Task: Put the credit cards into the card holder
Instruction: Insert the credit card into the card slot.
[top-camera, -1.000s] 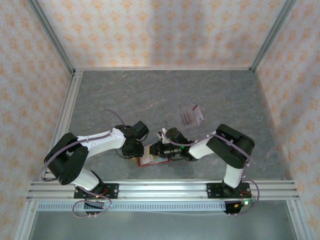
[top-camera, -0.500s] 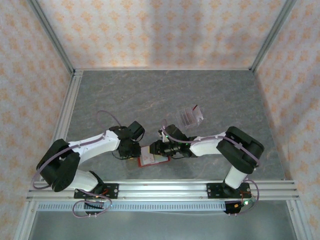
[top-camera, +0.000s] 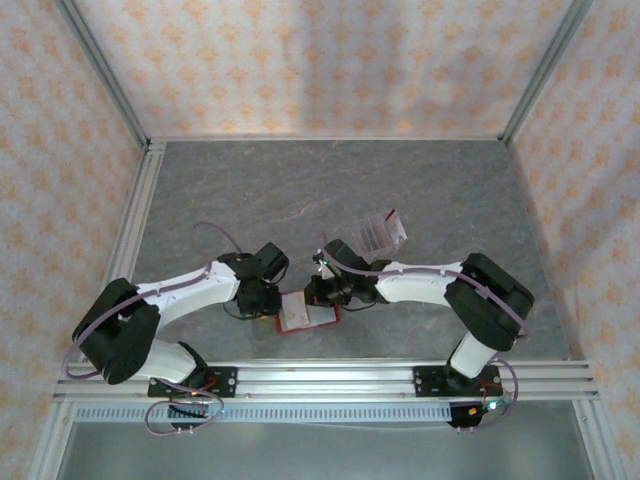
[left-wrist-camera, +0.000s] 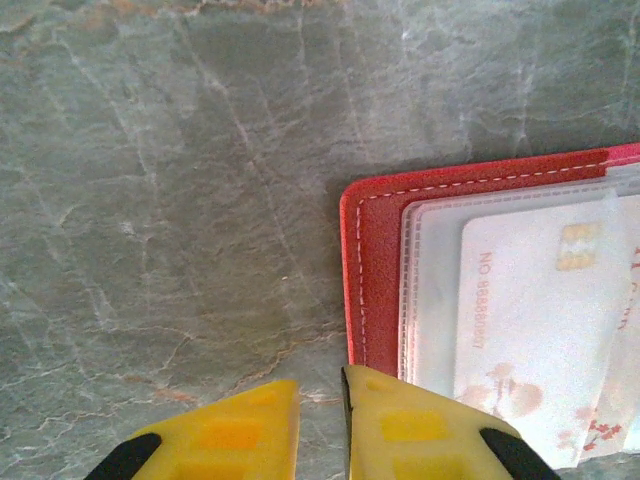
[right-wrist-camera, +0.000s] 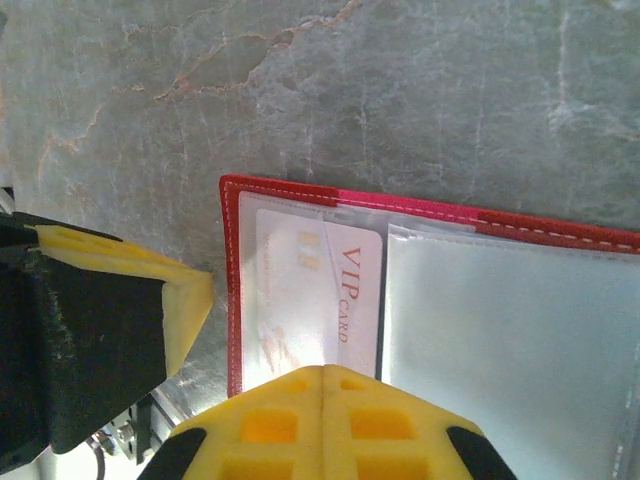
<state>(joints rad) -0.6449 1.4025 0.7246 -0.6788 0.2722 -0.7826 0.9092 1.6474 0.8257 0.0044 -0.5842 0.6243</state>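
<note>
**A:** Card holder (top-camera: 308, 314) status?

**B:** Open and flat on the table (top-camera: 250, 190), lower centre of the top view, between the two wrists. Red cover, white stitching, clear-grey sleeves. One credit card (right-wrist-camera: 310, 300) sits in the sleeve at the left of the right wrist view. It's pale, with a gold chip and red "VIP CARD" print.

**A:** Claws?

**B:** Right gripper (right-wrist-camera: 322, 378) is clenched, yellow tips pressed together with nothing between, over the card's lower edge. Left gripper (left-wrist-camera: 320, 400) shows only a slit between its fingers, at the holder's corner. It isn't pinching the cover.

**A:** Change from a second back?

**B:** Right arm has stretched out, elbow further right. Left elbow has dropped toward the lower left. More of the holder shows now.

**A:** Surroundings?

**B:** Clear rack (top-camera: 380, 232) up-right of the holder, apart from it; red-marked contents too small to make out. The left wrist crowds the holder's left edge, the right one its upper edge.
</note>
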